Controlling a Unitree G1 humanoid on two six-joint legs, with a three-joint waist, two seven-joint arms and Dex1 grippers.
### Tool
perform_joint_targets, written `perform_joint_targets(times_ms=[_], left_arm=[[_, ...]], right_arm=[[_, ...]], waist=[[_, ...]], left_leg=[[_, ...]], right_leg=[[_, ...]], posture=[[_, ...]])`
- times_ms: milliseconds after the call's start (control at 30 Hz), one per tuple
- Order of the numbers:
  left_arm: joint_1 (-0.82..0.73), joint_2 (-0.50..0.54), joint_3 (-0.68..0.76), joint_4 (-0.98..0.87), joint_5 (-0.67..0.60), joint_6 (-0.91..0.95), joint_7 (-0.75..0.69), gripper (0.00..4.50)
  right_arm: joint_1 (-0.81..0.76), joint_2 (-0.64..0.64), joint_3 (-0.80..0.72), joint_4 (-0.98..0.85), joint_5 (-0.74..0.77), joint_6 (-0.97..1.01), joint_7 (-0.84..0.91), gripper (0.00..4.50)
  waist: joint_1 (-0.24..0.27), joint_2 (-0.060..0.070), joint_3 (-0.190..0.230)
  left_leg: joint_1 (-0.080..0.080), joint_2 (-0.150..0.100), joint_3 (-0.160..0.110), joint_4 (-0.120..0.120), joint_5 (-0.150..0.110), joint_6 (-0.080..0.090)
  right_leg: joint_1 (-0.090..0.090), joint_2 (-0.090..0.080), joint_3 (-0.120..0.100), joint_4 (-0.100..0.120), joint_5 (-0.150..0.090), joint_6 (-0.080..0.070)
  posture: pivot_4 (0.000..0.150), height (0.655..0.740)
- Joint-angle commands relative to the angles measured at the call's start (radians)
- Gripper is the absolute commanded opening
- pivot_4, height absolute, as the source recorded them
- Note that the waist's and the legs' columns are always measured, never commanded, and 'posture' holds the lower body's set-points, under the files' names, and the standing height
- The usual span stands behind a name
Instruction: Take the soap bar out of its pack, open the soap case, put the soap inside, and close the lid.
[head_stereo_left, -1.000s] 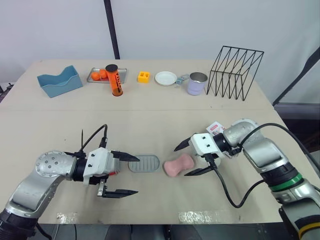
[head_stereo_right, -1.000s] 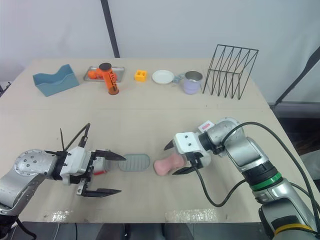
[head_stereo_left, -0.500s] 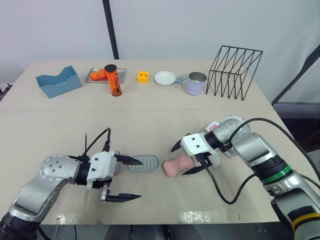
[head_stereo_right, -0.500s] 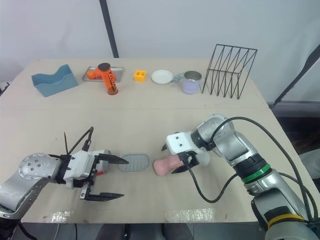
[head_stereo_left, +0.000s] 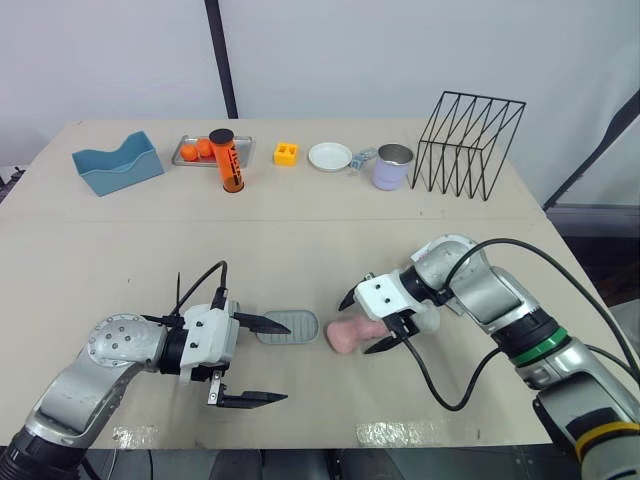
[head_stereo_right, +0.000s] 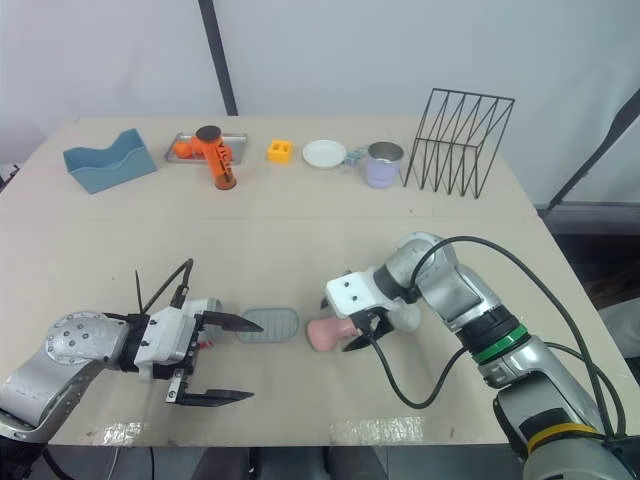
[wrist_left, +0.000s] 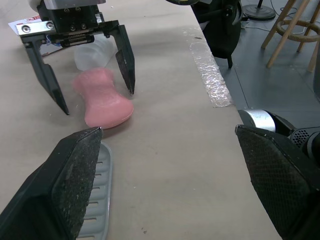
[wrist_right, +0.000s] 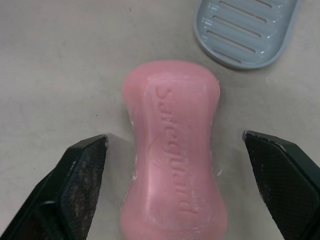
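Soap bar (head_stereo_left: 350, 333) bare on counter (head_stereo_left: 300, 240), just right of grey soap case (head_stereo_left: 287, 326); right gripper (head_stereo_left: 357, 327) straddles it, jaws wide. Left gripper (head_stereo_left: 287, 362) left of case, jaws wide. Left wrist view: same straddle. Right wrist view: gaps either side of soap.

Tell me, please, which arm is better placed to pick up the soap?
Right: its open end effector straddles the soap, while the left end effector sits farther off, by the case.

The soap case (wrist_right: 248, 31) runs off the right wrist view's edge, as does the soap (wrist_right: 172, 150).
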Motion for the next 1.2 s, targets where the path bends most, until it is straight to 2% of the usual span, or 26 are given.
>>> perform_joint_targets(times_ms=[33, 100, 133, 467, 667, 800, 1000, 1200], left_arm=[[0.010, -0.002, 0.002, -0.026, 0.001, -0.016, 0.007, 4.50], [0.012, -0.002, 0.004, -0.026, 0.003, -0.016, 0.008, 4.50], [0.013, -0.002, 0.005, -0.026, 0.004, -0.017, 0.008, 4.50], [0.017, -0.005, 0.007, -0.011, 0.011, -0.024, 0.010, 4.50], [-0.019, 0.003, 0.062, 0.066, -0.012, -0.013, 0.013, 4.50], [-0.056, 0.011, 0.098, 0.131, -0.022, -0.008, 0.008, 4.50], [-0.087, 0.021, 0.143, 0.167, -0.060, 0.018, -0.013, 4.50], [-0.102, 0.034, 0.152, 0.206, -0.028, -0.030, -0.050, 4.50]], right_arm=[[-0.029, 0.009, 0.005, 0.012, -0.010, -0.032, 0.021, 2.66], [-0.030, 0.012, 0.007, 0.023, -0.013, -0.040, 0.023, 1.75], [-0.030, 0.012, 0.008, 0.027, -0.015, -0.044, 0.025, 1.62], [-0.022, 0.004, 0.000, 0.014, -0.008, -0.037, 0.035, 1.60], [-0.063, -0.008, -0.056, -0.049, 0.030, 0.045, 0.022, 1.60], [-0.094, 0.008, -0.079, -0.139, 0.042, 0.191, -0.014, 1.60], [-0.105, 0.140, -0.099, -0.343, 0.055, 0.560, -0.196, 1.60], [-0.087, 0.233, -0.031, -0.461, 0.038, 0.786, -0.340, 1.60]], waist=[[0.000, 0.000, 0.000], [-0.001, 0.000, 0.000], [0.000, 0.000, 0.000], [0.000, 0.000, 0.000], [0.000, 0.000, 0.000], [-0.001, 0.000, 0.000], [0.000, 0.000, 0.000], [0.001, 0.000, 0.000]], left_leg=[[0.000, 0.000, 0.000, 0.000, 0.000, 0.000], [0.000, 0.000, 0.000, 0.000, 0.000, 0.000], [0.001, 0.000, 0.000, 0.000, 0.000, 0.000], [0.002, 0.000, 0.000, 0.000, 0.000, 0.000], [0.002, 0.000, 0.000, 0.000, 0.000, 0.000], [0.001, 0.000, 0.000, -0.001, 0.000, 0.000], [0.001, 0.001, -0.001, -0.003, 0.000, -0.001], [-0.002, 0.000, -0.002, -0.003, 0.001, -0.001]], right_leg=[[0.000, 0.000, 0.000, 0.000, 0.000, 0.000], [0.000, 0.000, 0.000, 0.000, 0.000, 0.000], [0.001, 0.000, 0.000, 0.000, 0.000, 0.000], [0.002, 0.000, 0.000, 0.000, 0.000, 0.000], [0.002, 0.000, 0.000, 0.000, 0.000, 0.000], [0.001, 0.000, 0.000, 0.000, 0.000, 0.000], [-0.001, 0.000, -0.002, 0.000, 0.000, -0.001], [-0.002, -0.001, -0.004, 0.000, 0.000, -0.001]], posture=[[0.150, 0.7400], [0.150, 0.7400], [0.150, 0.7400], [0.150, 0.7400], [0.150, 0.7400], [0.150, 0.7400], [0.150, 0.7400], [0.150, 0.7400]])
